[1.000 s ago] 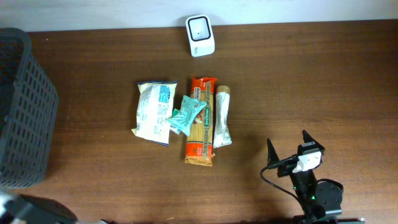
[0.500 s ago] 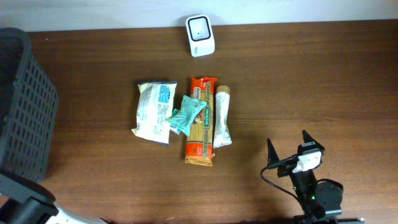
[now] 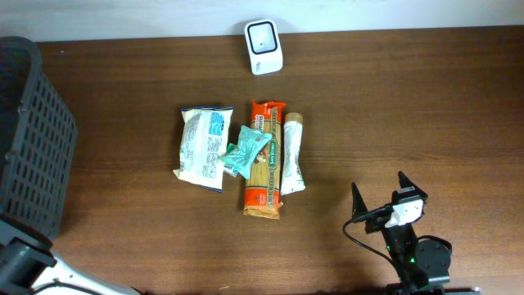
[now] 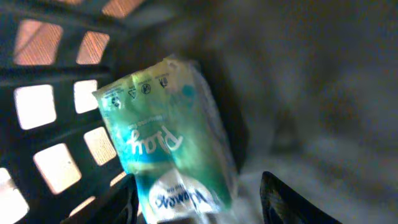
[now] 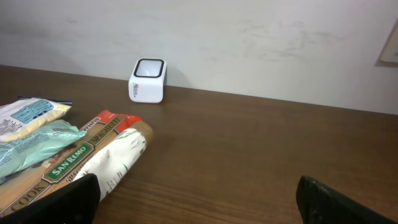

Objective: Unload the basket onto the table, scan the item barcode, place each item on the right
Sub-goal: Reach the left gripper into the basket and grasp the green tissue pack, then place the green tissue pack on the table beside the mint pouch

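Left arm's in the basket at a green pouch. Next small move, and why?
Probably close the left gripper on the pouch: its lower end lies between the fingers, with a gap at one finger, so it isn't gripped yet.

A mock shop checkout: barcode scanner [image 3: 264, 36], packaged groceries [image 3: 264, 160] and plastic basket [image 3: 33, 139] on a wooden table [image 3: 409, 106].

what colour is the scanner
The scanner is white with a dark window; best in overhead.

Four packets [image 3: 264, 164] lie side by side mid-bench [image 3: 409, 106], the scanner [image 3: 264, 36] behind them; at my left stands the basket [image 3: 33, 139], a pouch [image 4: 168, 143] inside.
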`<action>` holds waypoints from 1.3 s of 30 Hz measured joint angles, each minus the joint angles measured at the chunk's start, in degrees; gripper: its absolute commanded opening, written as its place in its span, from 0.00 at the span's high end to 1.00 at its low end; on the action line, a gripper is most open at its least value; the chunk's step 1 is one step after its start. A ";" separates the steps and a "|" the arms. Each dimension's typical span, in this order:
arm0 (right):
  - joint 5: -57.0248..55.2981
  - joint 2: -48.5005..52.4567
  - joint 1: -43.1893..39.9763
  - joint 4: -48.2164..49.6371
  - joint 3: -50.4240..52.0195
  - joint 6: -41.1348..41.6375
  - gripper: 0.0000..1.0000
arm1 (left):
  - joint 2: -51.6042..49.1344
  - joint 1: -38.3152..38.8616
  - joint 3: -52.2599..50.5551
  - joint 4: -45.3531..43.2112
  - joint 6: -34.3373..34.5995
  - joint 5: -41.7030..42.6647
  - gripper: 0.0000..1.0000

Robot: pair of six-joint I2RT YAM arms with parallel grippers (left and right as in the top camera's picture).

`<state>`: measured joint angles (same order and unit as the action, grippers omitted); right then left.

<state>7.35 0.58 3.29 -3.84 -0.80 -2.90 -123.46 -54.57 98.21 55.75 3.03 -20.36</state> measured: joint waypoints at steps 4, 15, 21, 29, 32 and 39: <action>0.00 0.00 0.00 -0.02 0.00 -0.02 0.01 | -1.77 -1.27 0.04 -0.28 0.00 -0.09 0.59; 0.00 0.00 0.00 -0.02 0.00 -0.02 0.01 | -2.14 -2.19 0.63 -1.27 -0.24 -0.33 1.00; 0.00 0.00 0.00 -0.02 0.00 -0.02 0.01 | -2.23 -1.68 6.78 3.21 -0.22 8.37 1.00; 0.00 0.00 0.00 -0.02 0.00 -0.02 0.01 | 6.69 3.32 25.38 7.17 -0.20 29.14 1.00; 0.00 0.00 0.00 -0.02 0.00 -0.04 0.01 | 16.55 7.91 29.16 7.13 -0.20 34.75 1.00; 0.00 0.00 0.00 0.00 0.00 -0.02 0.01 | 32.79 22.71 30.16 19.80 -0.28 37.90 1.00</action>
<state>7.35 0.58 3.29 -3.84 -0.80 -2.92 -90.67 -31.86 128.38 75.55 2.74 17.54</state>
